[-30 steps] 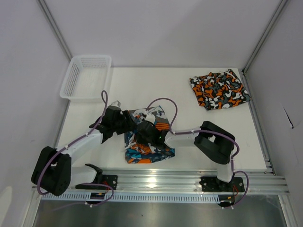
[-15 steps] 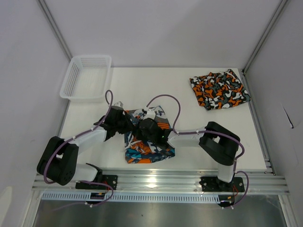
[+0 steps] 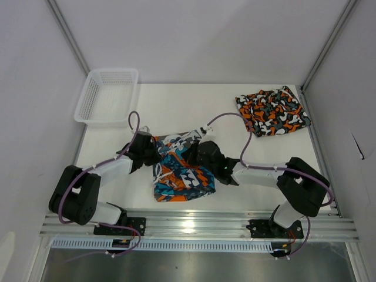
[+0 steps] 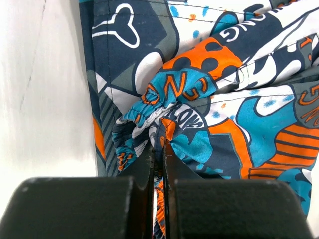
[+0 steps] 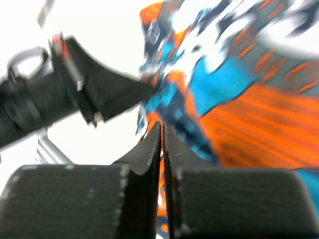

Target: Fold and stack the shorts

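Observation:
The blue-teal, orange and white cartoon shorts [image 3: 181,171] lie rumpled at the table's near middle. My left gripper [image 3: 154,155] is at their left edge. In the left wrist view it [image 4: 158,147] is shut on the gathered waistband of these shorts [image 4: 199,99]. My right gripper [image 3: 201,154] sits at the shorts' upper right edge. In the blurred right wrist view its jaws [image 5: 162,127] stand together with only a hairline slit, the cartoon shorts [image 5: 239,109] just beyond the tips, and no cloth shows pinched. The camouflage shorts [image 3: 272,111] lie folded at the far right.
A white mesh basket [image 3: 107,95] stands at the far left corner. The left arm's black gripper [image 5: 75,84] shows in the right wrist view, close to the right fingertips. A metal rail [image 3: 200,226] runs along the near edge, and walls enclose the table.
My left gripper has shut on the cartoon shorts' waistband. The right arm has swung out to the right, its gripper drawing back to the shorts' right edge.

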Available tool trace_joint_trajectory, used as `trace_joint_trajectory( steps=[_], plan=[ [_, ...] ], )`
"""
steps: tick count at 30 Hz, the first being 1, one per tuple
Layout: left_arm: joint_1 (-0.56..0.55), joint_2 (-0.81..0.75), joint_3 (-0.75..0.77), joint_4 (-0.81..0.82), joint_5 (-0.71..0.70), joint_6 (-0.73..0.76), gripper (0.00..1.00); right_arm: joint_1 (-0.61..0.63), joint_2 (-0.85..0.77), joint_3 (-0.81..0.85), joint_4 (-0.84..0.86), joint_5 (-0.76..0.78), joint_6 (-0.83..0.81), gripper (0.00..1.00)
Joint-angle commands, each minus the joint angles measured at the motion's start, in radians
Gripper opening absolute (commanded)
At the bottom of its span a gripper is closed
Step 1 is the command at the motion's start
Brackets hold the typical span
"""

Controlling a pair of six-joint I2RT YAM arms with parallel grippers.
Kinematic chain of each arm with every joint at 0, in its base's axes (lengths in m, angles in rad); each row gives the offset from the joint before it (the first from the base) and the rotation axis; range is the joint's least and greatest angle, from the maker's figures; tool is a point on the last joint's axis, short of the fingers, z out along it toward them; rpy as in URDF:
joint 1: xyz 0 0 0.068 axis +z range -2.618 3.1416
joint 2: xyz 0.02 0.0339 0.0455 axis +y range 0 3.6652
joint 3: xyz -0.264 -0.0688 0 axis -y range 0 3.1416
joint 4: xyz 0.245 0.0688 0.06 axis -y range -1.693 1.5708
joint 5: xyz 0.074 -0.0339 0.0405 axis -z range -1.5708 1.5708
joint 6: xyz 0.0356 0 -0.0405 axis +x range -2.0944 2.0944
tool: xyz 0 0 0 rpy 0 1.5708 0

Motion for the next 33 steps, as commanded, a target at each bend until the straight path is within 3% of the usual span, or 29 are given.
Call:
trace_joint_trajectory(
  steps=[1, 5, 9, 16, 19, 28, 33],
  plan=[
    [0.018, 0.029, -0.012, 0.057, -0.033, 0.039, 0.0, -0.097, -0.054, -0.02, 0.03, -0.034, -0.044, 0.06],
    [0.018, 0.064, -0.012, 0.071, -0.048, 0.056, 0.0, -0.206, -0.052, 0.026, -0.056, -0.105, -0.095, 0.23],
    [0.018, 0.096, -0.014, 0.106, -0.05, 0.064, 0.0, -0.321, 0.001, 0.084, -0.119, -0.293, -0.153, 0.4],
    [0.015, 0.151, 0.009, 0.146, -0.06, 0.095, 0.0, -0.471, 0.185, 0.222, -0.16, -0.553, -0.225, 0.64],
    [0.015, 0.162, 0.016, 0.138, -0.06, 0.107, 0.0, -0.493, 0.237, 0.271, -0.17, -0.585, -0.242, 0.7],
    [0.007, 0.191, 0.066, 0.1, -0.05, 0.145, 0.01, -0.582, 0.418, 0.36, -0.124, -0.752, -0.236, 0.68],
    [0.004, 0.141, 0.078, 0.085, -0.053, 0.144, 0.46, -0.594, 0.474, 0.385, -0.082, -0.811, -0.21, 0.64]
  ],
)
